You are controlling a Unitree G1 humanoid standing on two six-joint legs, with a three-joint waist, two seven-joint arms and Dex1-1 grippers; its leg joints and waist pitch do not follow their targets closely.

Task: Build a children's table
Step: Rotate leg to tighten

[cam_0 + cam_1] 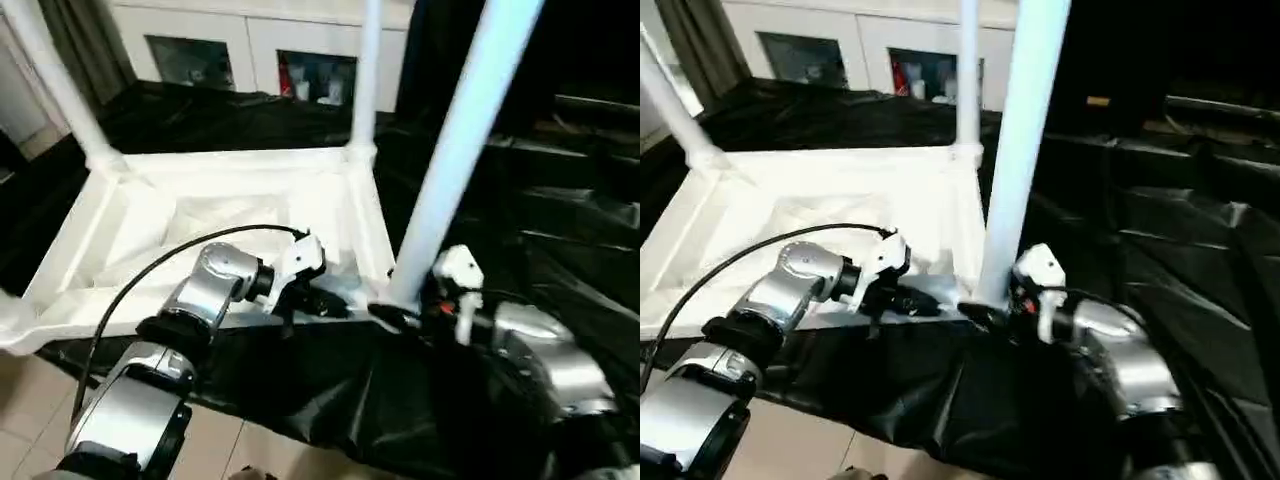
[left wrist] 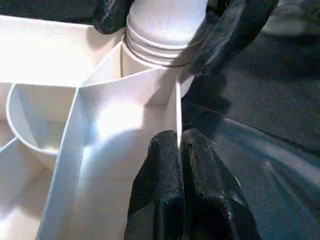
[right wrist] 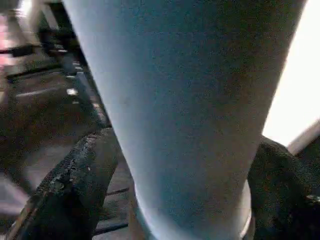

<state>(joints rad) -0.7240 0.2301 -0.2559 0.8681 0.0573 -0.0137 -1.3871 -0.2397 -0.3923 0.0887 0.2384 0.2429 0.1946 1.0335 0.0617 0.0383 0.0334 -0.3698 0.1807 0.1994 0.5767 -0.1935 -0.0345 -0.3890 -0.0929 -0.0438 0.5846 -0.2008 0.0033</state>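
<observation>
- We find the left gripper [image 2: 179, 150] pinched shut on the table top's [image 1: 120, 215] rim.
- The right gripper's [image 2: 170, 20] fingers [image 3: 75, 185] stand spread either side of the near right leg [image 1: 455, 150]; contact cannot be told.

— Where does the table top [image 1: 215, 215] lie?

— Upside down on the sheet [image 1: 560, 230], which covers the surface under it and to its right. Four legs stand up from its corners: one at the far left [image 1: 55, 80], one at the far right [image 1: 368, 70], one at the near right [image 1: 455, 150], one at the near left.

— And the arms?

— The left gripper [image 2: 180, 150] is at the near rim, just left of the near right leg. The right gripper [image 1: 405, 315] is around the base of that leg, one finger on each side. Behind everything stands a cabinet [image 1: 250, 45].
</observation>
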